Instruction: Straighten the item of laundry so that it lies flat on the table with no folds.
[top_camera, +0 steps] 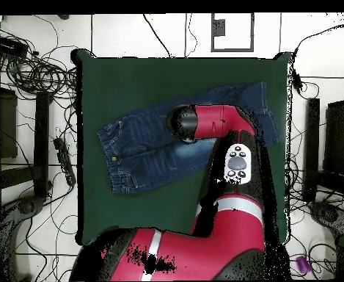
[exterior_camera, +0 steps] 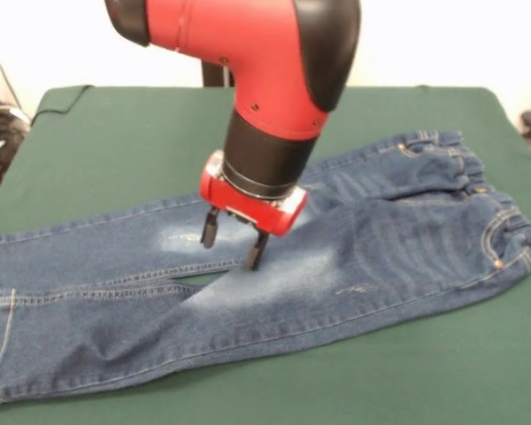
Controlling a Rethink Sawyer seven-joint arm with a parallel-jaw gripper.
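The gripper (exterior_camera: pixel 234 243) hangs with fingers parted and empty just above the jeans (exterior_camera: pixel 274 257); smoothing seems nearly done; the overlap below the fingertips likely needs spreading.

The jeans (exterior_camera: pixel 336 257) lie spread across the middle of the desk (exterior_camera: pixel 115 142), legs reaching toward one short edge and the waistband toward the other, low enough that a pincer could pass over them anywhere. Bare green cloth runs along both long edges and in all four corners, widest in the strip along the robot's edge. The one tall obstacle is the arm (exterior_camera: pixel 274 106) itself, slanting down over the thighs, its pincer (exterior_camera: pixel 233 243) (fingers apart) just above the denim. Beyond the desk edges, cables (top_camera: pixel 35 73) clutter the floor in the overhead view.
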